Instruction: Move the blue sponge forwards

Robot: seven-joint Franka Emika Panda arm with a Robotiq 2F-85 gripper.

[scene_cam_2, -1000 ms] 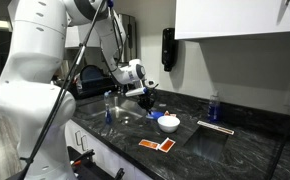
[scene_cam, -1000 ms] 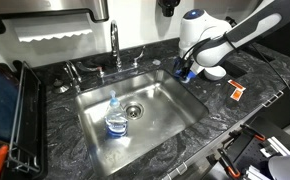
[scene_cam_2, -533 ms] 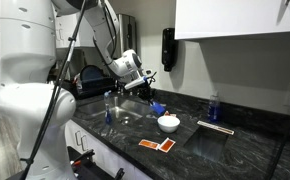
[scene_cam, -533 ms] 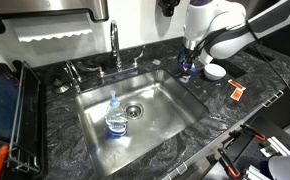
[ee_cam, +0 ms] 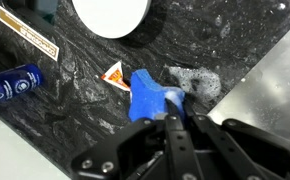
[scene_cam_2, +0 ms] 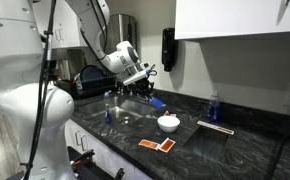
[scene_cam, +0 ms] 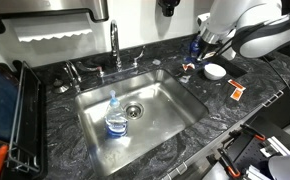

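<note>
Dark marbled counter (ee_cam: 235,40) runs beside the sink (scene_cam: 90,110). Above it hangs the sponge (ee_cam: 148,97), pinched at one end by the gripper (ee_cam: 173,120), whose fingers are closed on it. In both exterior views it looks clear of the stone (scene_cam: 197,46), probably so it can travel without dragging. A foamy patch (ee_cam: 195,80) lies just beside it on the counter. An orange packet (ee_cam: 113,72) is near, and the bowl (ee_cam: 110,15) is further off. Held this high, the sponge should pass over them rather than shove them.
</note>
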